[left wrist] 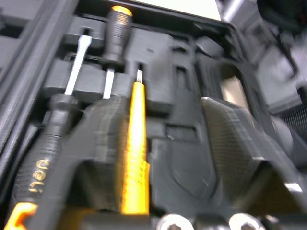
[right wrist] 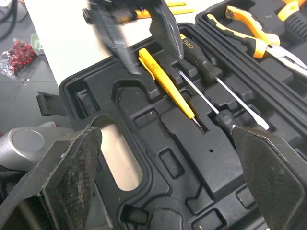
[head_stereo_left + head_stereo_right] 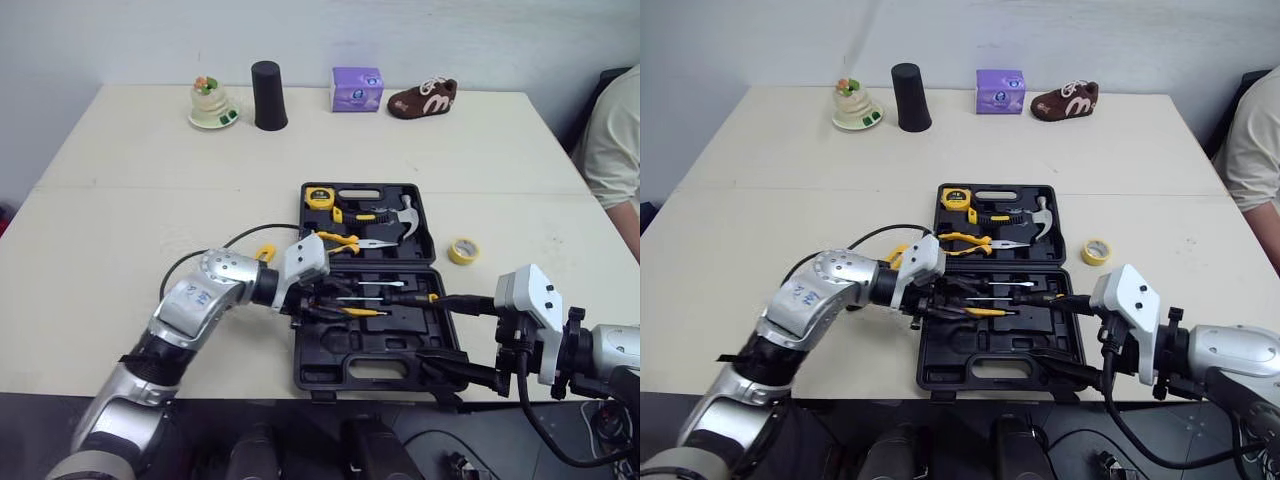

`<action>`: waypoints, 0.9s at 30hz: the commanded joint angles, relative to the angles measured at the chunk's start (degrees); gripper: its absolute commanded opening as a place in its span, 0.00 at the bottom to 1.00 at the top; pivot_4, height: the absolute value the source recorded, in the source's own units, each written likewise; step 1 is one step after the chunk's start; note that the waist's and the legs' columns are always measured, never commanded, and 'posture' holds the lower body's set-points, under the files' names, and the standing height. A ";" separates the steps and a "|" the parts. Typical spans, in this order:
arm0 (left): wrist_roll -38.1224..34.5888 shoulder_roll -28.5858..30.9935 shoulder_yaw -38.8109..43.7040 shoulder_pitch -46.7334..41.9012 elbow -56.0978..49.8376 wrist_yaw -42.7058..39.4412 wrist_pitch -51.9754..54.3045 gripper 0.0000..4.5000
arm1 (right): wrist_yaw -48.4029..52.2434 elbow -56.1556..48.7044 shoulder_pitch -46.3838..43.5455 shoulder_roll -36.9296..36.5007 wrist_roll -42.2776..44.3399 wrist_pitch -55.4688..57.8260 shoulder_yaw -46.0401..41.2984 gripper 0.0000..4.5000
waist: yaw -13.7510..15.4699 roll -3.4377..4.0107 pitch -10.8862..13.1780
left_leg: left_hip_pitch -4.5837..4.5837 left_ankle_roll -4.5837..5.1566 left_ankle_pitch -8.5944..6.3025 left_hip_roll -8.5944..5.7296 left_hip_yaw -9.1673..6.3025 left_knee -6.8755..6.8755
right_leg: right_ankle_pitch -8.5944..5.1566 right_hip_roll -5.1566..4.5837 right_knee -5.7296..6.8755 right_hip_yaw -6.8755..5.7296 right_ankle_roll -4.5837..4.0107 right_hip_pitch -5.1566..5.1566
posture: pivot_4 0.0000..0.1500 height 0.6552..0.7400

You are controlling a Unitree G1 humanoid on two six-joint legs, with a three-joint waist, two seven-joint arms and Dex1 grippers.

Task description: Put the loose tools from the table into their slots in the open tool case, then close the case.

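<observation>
– Logging left to right. What is the left gripper [image 3: 316,300] doing?

– It sits low over the left end of the tool case's [image 3: 400,345] near half. Its two fingers are spread apart. The yellow-handled screwdriver [image 1: 134,143] lies between them, along the inner face of one finger [image 1: 98,129], and nothing is pinched.

– Where does that screwdriver lie?

– It lies in a moulded groove of the near half. The black-handled screwdrivers [image 2: 207,72] lie just beside it in grooves of their own.

– And the far half?

– The lid is back, flat on the table [image 3: 150,200]. A yellow tape measure [image 3: 319,197] sits at its far left corner, with pliers [image 3: 338,240] nearer the hinge. A hammer [image 3: 402,213] is on the right.

– Is anything loose?

– A yellow tape roll [image 3: 462,250] lies on the table just beside the case's right edge, level with the hinge.

– What about the right gripper [image 3: 430,326]?

– It is released, with the fingers wide. They reach in over the right end of the near half and grasp nothing.

– Further right?

– A person's sleeve [image 3: 618,140] shows at the table's right edge.
</observation>
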 commanded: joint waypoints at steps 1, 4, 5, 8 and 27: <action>0.09 -0.26 0.18 -1.97 0.34 1.62 3.24 0.13 | 0.38 -0.84 0.17 -0.23 -0.57 -1.20 -1.11 1.00 | -0.07 0.00 0.00 | 0.01 0.00 0.00 0.01 0.00 -0.02 | 0.00 0.02 0.00 0.00 0.00 -0.01 | 1.00 0.88; 0.31 -0.36 -0.50 -2.59 0.64 2.75 5.81 0.02 | 0.37 -0.94 0.36 -0.03 -1.18 -1.40 -0.71 1.00 | -0.18 0.00 0.00 | 0.02 -0.03 0.02 0.06 0.01 -0.04 | 0.00 0.09 0.02 0.01 0.00 -0.02 | 1.00 0.88; 0.58 -0.31 -0.92 -3.09 1.03 3.47 7.73 0.02 | 0.28 -0.97 0.33 0.09 -1.44 -1.49 -0.39 1.00 | -0.16 0.00 0.00 | 0.03 -0.04 0.02 0.07 0.01 -0.05 | 0.00 0.10 0.02 0.01 0.00 -0.02 | 1.00 0.88; 2.07 0.00 -2.52 -4.13 2.02 5.15 10.72 0.02 | 0.15 -1.14 0.51 0.32 -2.06 -1.82 0.13 1.00 | -0.11 0.00 0.00 | 0.03 -0.04 0.02 0.07 0.01 -0.04 | 0.00 0.09 0.02 0.01 0.00 -0.02 | 1.00 0.88; 5.12 4.25 -7.84 -1.46 -2.16 3.83 8.46 0.02 | 0.22 -0.72 1.15 1.07 -4.36 -2.32 1.26 1.00 | -0.10 0.03 -0.02 | 0.10 -0.05 0.02 0.07 0.05 -0.06 | -0.01 0.09 0.03 0.05 -0.01 0.01 | 1.00 0.88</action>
